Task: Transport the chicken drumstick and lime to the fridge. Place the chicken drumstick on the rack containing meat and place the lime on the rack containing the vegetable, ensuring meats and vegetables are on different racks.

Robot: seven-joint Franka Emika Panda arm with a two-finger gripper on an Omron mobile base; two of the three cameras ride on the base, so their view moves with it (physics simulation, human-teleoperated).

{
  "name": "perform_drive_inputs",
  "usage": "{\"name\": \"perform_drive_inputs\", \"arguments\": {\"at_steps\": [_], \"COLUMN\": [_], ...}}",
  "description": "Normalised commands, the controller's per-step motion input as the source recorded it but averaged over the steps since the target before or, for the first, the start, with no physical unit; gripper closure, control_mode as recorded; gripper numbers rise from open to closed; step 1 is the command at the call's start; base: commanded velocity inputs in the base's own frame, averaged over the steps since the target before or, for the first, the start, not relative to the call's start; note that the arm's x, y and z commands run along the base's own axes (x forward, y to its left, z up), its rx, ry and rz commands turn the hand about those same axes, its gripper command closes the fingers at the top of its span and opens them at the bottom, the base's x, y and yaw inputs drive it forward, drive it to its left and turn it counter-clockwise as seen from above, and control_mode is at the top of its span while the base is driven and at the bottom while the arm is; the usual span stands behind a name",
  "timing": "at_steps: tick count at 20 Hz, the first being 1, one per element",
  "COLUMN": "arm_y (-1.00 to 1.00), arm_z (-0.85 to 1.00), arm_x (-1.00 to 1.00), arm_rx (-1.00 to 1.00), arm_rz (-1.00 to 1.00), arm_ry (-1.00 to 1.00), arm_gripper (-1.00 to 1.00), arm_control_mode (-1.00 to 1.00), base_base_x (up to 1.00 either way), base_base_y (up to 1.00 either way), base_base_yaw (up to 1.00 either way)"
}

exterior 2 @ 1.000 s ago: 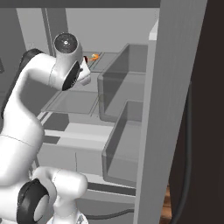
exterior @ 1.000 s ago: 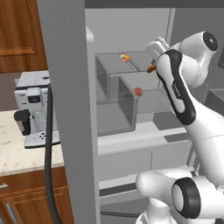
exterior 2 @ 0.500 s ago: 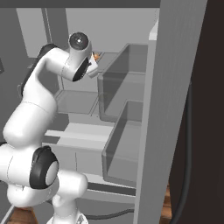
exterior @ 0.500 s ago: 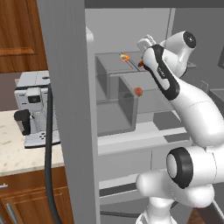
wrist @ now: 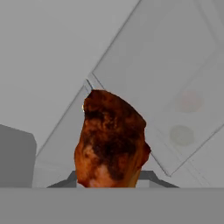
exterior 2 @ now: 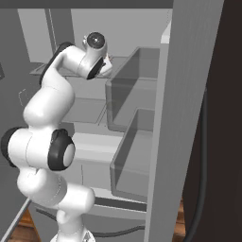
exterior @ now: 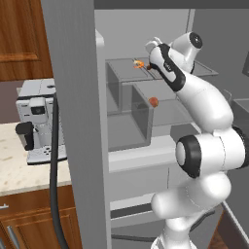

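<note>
Brown-orange load: the chicken drumstick (wrist: pixel 111 140) is seen large in the hand view, pinched between jaws drawn close on it, its lower end hidden behind the grey gripper body.
Gripper: held high inside the fridge (exterior: pixel 146 87), by the upper rack (exterior: pixel 121 65); the fingertips themselves are masked by the forearm in both base views.
Meat: a tiny orange-yellow lump (exterior: pixel 139 63) is made out on that upper rack — judged the right rack for the drumstick.
Vegetable: a red-orange ball (exterior: pixel 153 101) sits on the rack below (exterior: pixel 160 114).
Risk: a release made too far forward, or too high, could let the drumstick roll off the rack edge and drop towards the vegetable's level.
Second risk: the meat lump could be knocked if the hand is pushed deeper.
Hard to tell: the gap between drumstick and rack surface — not readable from any view.
</note>
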Motion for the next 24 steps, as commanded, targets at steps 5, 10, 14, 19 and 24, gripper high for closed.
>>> {"name": "perform_drive_inputs", "arguments": {"at_steps": [5,10,14,19,24], "arm_y": [0.0,0.0,0.0,-0.03,-0.08], "arm_z": [-0.14,-0.22,-0.28,-0.39,-0.52], "arm_x": [0.6,0.49,0.26,0.01,-0.02], "arm_rx": [0.0,0.0,0.0,0.0,0.0], "arm_rz": [0.0,0.0,0.0,0.0,0.0], "arm_ry": [0.0,0.0,0.02,0.05,0.1], "arm_gripper": [1.0,1.0,1.0,1.0,1.0], "arm_control_mode": [-1.0,-1.0,-1.0,-1.0,-1.0], "base_base_x": [0.0,0.0,0.0,0.0,0.0], "base_base_y": [0.0,0.0,0.0,0.0,0.0], "base_base_yaw": [0.0,0.0,0.0,0.0,0.0]}}
